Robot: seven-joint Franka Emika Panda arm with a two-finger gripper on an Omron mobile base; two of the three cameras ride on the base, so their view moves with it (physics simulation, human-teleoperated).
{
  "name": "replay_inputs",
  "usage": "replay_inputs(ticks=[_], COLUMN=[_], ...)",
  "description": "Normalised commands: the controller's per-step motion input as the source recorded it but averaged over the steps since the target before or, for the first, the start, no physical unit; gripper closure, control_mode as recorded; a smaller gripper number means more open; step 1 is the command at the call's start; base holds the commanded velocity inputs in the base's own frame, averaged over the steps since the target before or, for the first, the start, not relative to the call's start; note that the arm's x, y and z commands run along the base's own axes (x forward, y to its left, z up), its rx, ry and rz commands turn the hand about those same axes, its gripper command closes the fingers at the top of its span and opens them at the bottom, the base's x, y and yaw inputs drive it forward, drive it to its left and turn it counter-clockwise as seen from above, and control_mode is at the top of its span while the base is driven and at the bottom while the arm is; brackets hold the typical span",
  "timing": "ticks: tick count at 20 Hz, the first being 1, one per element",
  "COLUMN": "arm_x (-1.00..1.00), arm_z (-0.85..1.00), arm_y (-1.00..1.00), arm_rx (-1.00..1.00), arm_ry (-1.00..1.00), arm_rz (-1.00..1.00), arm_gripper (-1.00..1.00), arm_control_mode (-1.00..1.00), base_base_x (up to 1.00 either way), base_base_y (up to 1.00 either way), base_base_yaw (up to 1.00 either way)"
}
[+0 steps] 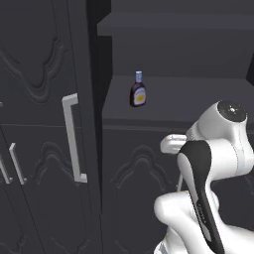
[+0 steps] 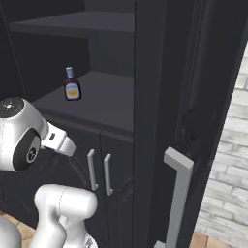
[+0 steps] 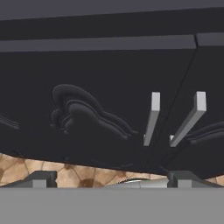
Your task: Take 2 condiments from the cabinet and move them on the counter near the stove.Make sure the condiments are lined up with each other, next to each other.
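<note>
The gripper is spread fully wide and empty, aimed at the low cabinet doors below the shelf where a maroon condiment bottle is set.

You're looking into the open black cabinet, its door swung out at the right with a long grey bar handle. One maroon condiment bottle with a yellow label and pale cap stands upright on the middle shelf, above and just beyond the arm's white wrist. Below the shelf, two short grey handles sit side by side on the low doors, right of the wrist.
</note>
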Motion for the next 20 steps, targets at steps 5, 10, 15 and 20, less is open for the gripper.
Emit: replay_inputs(ticks=[5, 10, 15, 20], arm_x=[0.73, 0.62, 0.4, 0.29], arm_z=[0.22, 0.37, 0.41, 0.57], arm_y=[-0.01, -0.02, 0.0, 0.0], arm_rx=[0.0, 0.0, -0.03, -0.03], arm_ry=[-0.26, -0.39, -0.45, -0.34], arm_rz=[0.1, 0.18, 0.16, 0.1], arm_gripper=[-1.0, -1.0, -1.0, -1.0], arm_control_mode=[-1.0, -1.0, -1.0, -1.0], base_base_x=[0.0, 0.0, 0.0, 0.0], base_base_y=[0.0, 0.0, 0.0, 0.0], base_base_yaw=[0.0, 0.0, 0.0, 0.0])
